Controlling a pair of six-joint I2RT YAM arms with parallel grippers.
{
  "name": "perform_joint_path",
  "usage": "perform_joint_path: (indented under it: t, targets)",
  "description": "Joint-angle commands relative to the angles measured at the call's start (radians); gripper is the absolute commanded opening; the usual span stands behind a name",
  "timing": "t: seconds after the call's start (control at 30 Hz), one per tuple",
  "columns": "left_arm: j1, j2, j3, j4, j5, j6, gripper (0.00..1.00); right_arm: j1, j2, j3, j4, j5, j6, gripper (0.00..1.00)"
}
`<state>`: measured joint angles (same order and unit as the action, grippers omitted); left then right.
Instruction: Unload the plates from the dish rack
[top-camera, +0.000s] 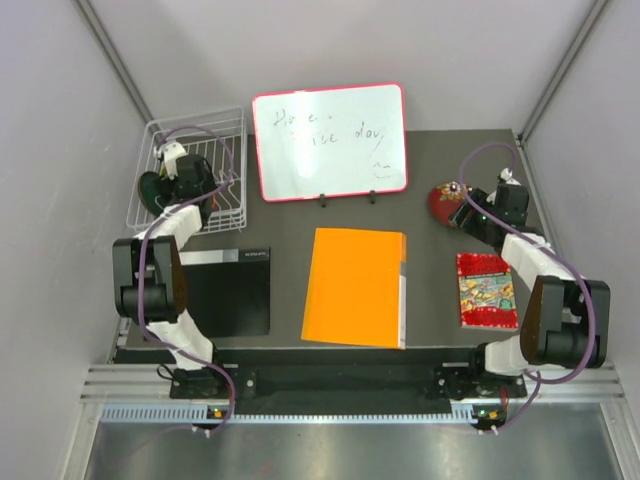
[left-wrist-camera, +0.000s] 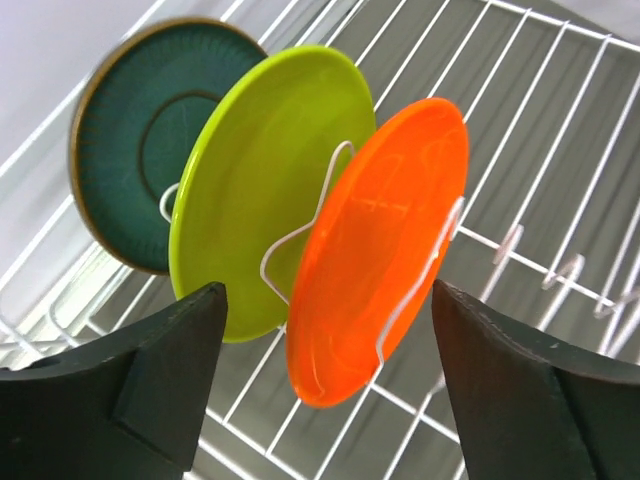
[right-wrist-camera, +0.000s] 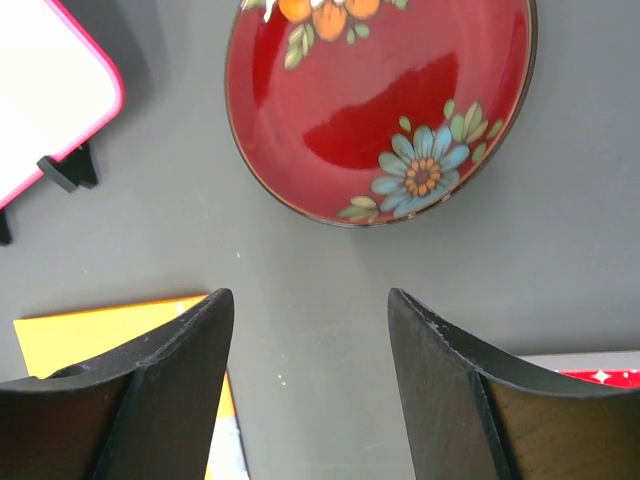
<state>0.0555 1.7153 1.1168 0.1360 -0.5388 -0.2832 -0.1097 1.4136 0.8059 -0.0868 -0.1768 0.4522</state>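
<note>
The rack (top-camera: 226, 130) sits at the far left of the surface (top-camera: 440, 170), just left of a pink-framed whiteboard (top-camera: 330, 140). 3 plates stand on edge in it, held between white wire tines and overlapping in a row in the left wrist view: the teal plate (left-wrist-camera: 125, 150) farthest back, the green plate (left-wrist-camera: 255, 170) in the middle and the orange plate (left-wrist-camera: 385, 230) nearest the camera.

The left tool (left-wrist-camera: 326, 290) reaches into the rack. Its 2 fingers are spread wide, 1 on each side of the view, with the lower edges of the green and orange plates showing in the gap between them. Neither finger touches a plate, and the tool holds nothing.

The red plate (right-wrist-camera: 380, 90), painted with flowers, lies flat on the surface at the far right, to the right of the whiteboard and beyond a red booklet (top-camera: 485, 290). The right tool (right-wrist-camera: 308, 295) hangs over the surface just short of that plate. Its fingers stand apart with only bare surface between them, so it grips nothing and is clear of the plate.

An orange folder (top-camera: 355, 287) lies in the middle of the surface, and a black notebook (top-camera: 228, 290) lies near the left arm, on the near side of the rack.
</note>
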Motion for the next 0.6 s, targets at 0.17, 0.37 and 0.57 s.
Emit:
perform_joint_path:
  t: [0.17, 0.37, 0.57]
  targets:
    - [0.067, 0.069, 0.055, 0.125, 0.076, -0.037, 0.64, 0.008, -0.022, -0.045, 0.058, -0.012, -0.023, 0.60]
    - [0.067, 0.079, 0.052, 0.136, 0.095, -0.031, 0.29, 0.008, -0.018, -0.070, 0.062, -0.015, -0.023, 0.58]
    - [0.063, 0.044, 0.032, 0.125, 0.181, -0.007, 0.00, 0.015, -0.033, -0.083, 0.055, -0.003, -0.024, 0.58]
